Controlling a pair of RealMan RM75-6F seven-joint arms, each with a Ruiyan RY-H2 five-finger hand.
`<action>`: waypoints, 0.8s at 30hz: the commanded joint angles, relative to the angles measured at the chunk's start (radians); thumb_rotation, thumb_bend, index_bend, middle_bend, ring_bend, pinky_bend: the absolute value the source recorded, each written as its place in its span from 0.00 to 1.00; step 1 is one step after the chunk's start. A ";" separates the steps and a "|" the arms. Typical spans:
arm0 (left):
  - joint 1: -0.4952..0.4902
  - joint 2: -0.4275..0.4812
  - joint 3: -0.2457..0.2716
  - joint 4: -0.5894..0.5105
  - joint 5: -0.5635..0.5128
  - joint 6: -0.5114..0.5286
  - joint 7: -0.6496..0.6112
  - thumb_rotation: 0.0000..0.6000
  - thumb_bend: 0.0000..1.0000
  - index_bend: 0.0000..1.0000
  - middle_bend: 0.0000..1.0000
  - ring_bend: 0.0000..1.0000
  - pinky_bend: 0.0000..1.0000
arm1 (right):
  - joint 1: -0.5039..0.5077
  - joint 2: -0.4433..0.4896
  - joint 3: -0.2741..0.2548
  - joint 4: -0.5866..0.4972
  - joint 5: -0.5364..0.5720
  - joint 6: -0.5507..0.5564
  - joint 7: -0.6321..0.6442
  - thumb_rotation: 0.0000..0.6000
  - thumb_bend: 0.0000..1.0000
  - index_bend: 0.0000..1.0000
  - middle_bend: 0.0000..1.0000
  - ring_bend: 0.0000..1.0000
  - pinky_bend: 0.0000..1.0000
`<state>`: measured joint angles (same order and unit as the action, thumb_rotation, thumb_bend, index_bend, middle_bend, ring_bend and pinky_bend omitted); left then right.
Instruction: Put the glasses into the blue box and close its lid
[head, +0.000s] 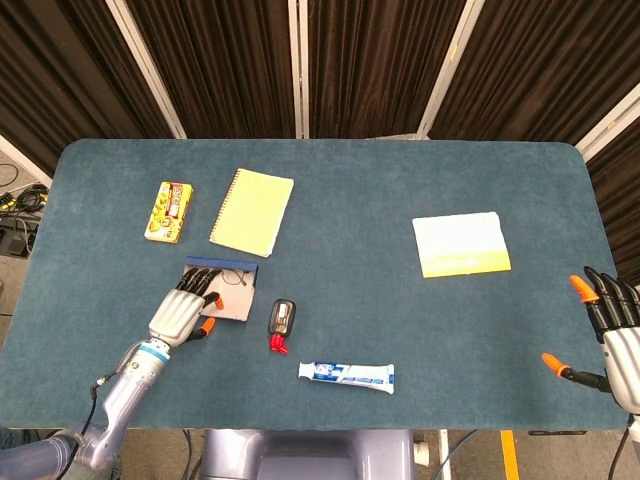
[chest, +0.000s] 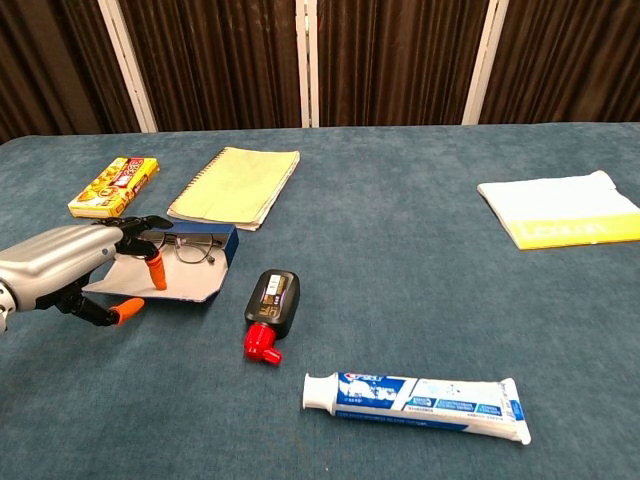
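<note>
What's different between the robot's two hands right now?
The left hand is out over the table, pushing up the flat lid of the blue box where the glasses lie; the right hand holds nothing and hangs at the table's edge. The left fingers are partly curled; the right fingers are spread. Both are grey with orange fingertips.
</note>
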<state>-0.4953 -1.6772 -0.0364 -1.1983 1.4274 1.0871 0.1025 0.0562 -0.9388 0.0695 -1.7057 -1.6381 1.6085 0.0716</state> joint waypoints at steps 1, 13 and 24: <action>-0.001 0.001 -0.004 -0.001 -0.002 0.000 0.001 1.00 0.47 0.41 0.00 0.00 0.00 | 0.000 0.000 0.000 0.000 0.000 -0.001 0.000 1.00 0.00 0.00 0.00 0.00 0.00; -0.038 -0.018 -0.070 0.015 -0.068 -0.037 0.026 1.00 0.49 0.43 0.00 0.00 0.00 | 0.002 -0.002 0.000 0.002 0.003 -0.005 -0.004 1.00 0.00 0.00 0.00 0.00 0.00; -0.043 -0.041 -0.066 0.050 -0.093 -0.060 0.032 1.00 0.49 0.47 0.00 0.00 0.00 | 0.004 -0.004 0.001 0.004 0.006 -0.009 -0.006 1.00 0.00 0.00 0.00 0.00 0.00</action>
<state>-0.5386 -1.7186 -0.1034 -1.1478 1.3334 1.0262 0.1354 0.0602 -0.9431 0.0703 -1.7019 -1.6318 1.5999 0.0659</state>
